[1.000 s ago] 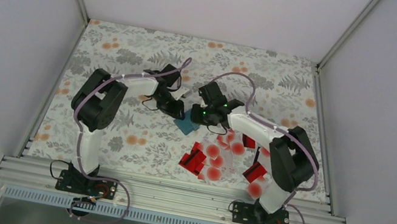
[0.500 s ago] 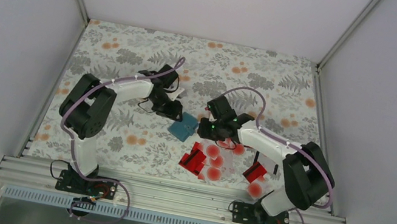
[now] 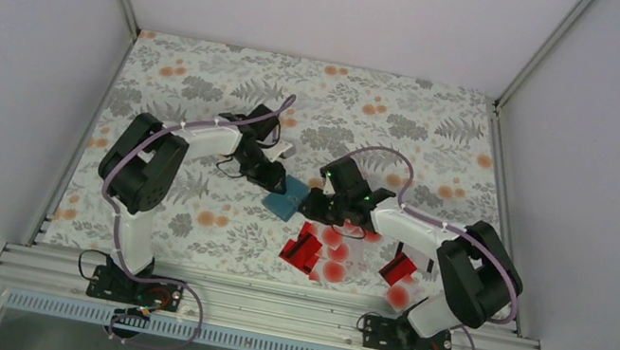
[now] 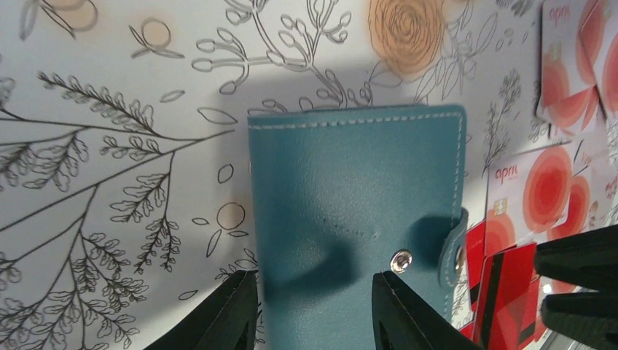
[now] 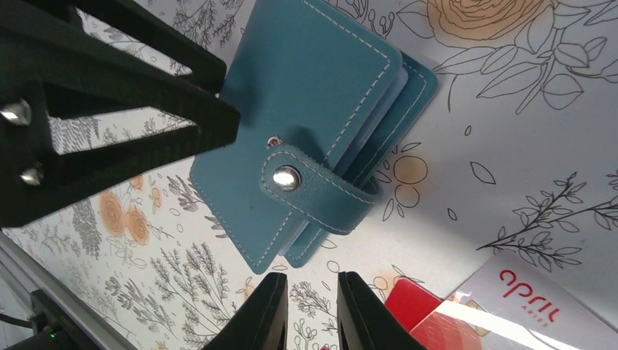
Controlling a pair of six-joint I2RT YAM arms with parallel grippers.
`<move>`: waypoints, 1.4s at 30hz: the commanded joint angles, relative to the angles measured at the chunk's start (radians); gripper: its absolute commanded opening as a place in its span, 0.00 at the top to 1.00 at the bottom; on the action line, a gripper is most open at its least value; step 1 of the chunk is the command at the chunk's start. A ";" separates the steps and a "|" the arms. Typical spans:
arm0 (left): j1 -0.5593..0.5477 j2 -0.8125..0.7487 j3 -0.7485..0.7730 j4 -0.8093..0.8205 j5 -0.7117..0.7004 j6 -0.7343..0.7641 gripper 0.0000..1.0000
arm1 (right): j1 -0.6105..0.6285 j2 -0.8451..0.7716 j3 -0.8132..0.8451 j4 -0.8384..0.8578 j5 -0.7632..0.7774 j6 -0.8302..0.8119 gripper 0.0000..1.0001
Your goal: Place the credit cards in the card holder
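The teal card holder (image 3: 286,199) lies closed on the flowered cloth, its strap (image 5: 321,195) unsnapped and loose over the cover. My left gripper (image 3: 271,177) hovers open over it; in the left wrist view the holder (image 4: 350,189) shows between the spread fingers (image 4: 237,313), one by its left edge, one by the snap (image 4: 401,260). My right gripper (image 3: 311,206) sits just off the holder's right edge, narrowly open and holding nothing (image 5: 310,306). Credit cards lie near right: red ones (image 3: 303,249) and pale ones with red dots (image 3: 336,255).
More cards lie under my right arm (image 3: 397,269) and near the table's front edge (image 3: 398,297). White walls close in the cloth on the left, far and right sides. A metal rail (image 3: 264,307) runs along the near edge.
My left gripper has opened wider over the holder. My right gripper swung from the holder's far side down toward the card pile. The holder shifted slightly.
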 commanded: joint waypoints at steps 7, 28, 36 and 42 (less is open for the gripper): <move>-0.005 0.032 -0.061 0.042 0.046 0.058 0.64 | 0.011 0.057 0.019 0.094 0.014 0.049 0.82; -0.038 0.059 -0.056 0.029 -0.030 0.060 0.72 | 0.011 0.136 0.058 0.118 0.011 0.028 0.83; -0.044 0.069 -0.054 0.022 -0.056 0.061 0.74 | 0.012 0.145 0.065 0.124 0.015 0.027 0.83; -0.051 0.075 -0.059 0.024 -0.059 0.057 0.74 | 0.011 0.146 0.058 0.142 0.015 0.028 0.83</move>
